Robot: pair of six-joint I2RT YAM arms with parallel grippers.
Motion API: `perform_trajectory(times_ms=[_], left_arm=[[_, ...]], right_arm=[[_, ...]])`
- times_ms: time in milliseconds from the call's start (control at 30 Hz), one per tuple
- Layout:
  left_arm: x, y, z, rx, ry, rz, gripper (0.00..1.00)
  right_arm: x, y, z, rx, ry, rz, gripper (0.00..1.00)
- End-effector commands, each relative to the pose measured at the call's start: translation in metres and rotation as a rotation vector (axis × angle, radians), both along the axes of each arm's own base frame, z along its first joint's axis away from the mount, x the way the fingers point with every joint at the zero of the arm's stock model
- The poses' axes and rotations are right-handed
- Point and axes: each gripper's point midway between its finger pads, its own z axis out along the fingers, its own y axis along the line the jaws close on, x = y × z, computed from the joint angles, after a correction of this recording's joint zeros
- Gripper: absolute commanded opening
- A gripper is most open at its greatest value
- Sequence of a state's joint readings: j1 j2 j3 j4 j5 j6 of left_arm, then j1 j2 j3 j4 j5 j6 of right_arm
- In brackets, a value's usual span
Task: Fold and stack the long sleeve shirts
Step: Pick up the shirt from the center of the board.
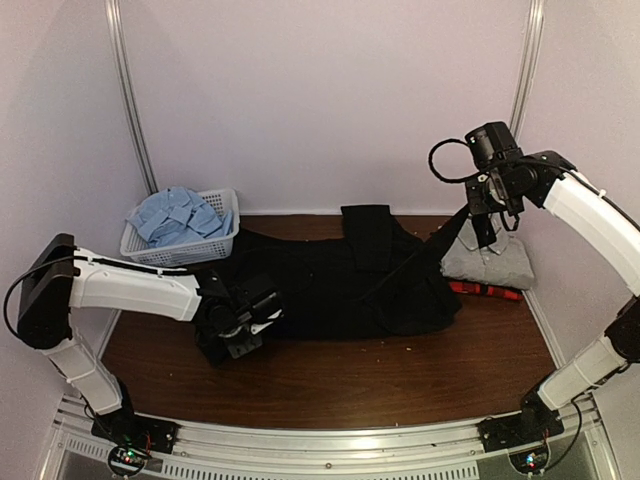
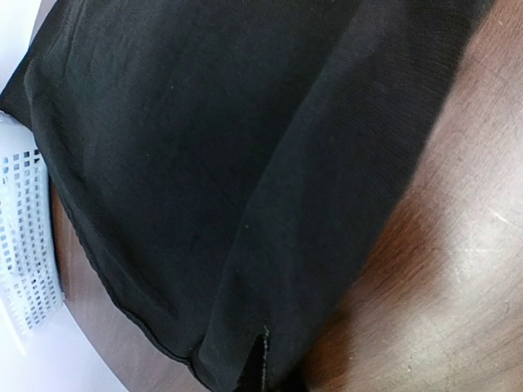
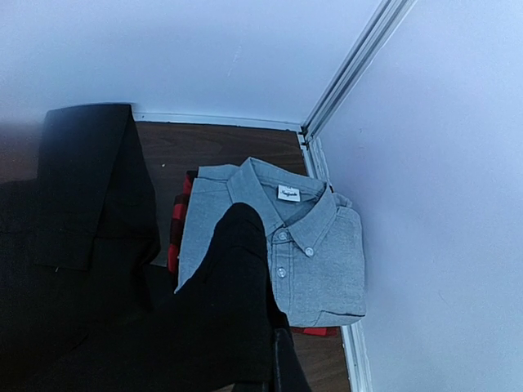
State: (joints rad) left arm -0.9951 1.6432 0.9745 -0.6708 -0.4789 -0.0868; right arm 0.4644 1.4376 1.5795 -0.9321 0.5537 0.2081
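Black shirt (image 1: 330,285): spread across the middle of the table (image 1: 400,380), long axis running left to right. Left end: left gripper (image 1: 245,325) low, clamped on the hem edge. Right end: right gripper (image 1: 478,228) raised, closed on a strip of the same cloth (drawn up taut). Each arm is nearest its own end. Far right corner: grey shirt (image 1: 490,262) folded atop plaid shirt (image 1: 485,291). Far left: blue shirt (image 1: 175,215) in basket (image 1: 180,255).

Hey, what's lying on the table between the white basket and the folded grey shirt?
The black shirt lies spread out there, filling the stretch from the white basket to the grey shirt. The top view shows it.
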Motion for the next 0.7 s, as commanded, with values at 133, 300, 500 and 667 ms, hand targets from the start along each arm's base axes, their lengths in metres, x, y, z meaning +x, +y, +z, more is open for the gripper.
perform_trajectory(times_ms=[133, 300, 500, 667], left_arm=[[0.034, -0.006, 0.046, -0.075, 0.041, -0.086, 0.0], [0.059, -0.005, 0.049, -0.056, 0.074, -0.106, 0.0], [0.087, -0.004, 0.038, -0.007, 0.107, -0.105, 0.02], [0.1, 0.019, 0.024, 0.057, 0.12, -0.035, 0.2]], right_arm=[[0.0, -0.008, 0.023, -0.014, -0.048, -0.015, 0.0], [0.007, -0.011, 0.03, -0.051, -0.058, -0.043, 0.0], [0.017, -0.007, 0.03, -0.07, -0.049, -0.041, 0.0], [0.019, -0.01, 0.03, -0.086, -0.051, -0.06, 0.0]])
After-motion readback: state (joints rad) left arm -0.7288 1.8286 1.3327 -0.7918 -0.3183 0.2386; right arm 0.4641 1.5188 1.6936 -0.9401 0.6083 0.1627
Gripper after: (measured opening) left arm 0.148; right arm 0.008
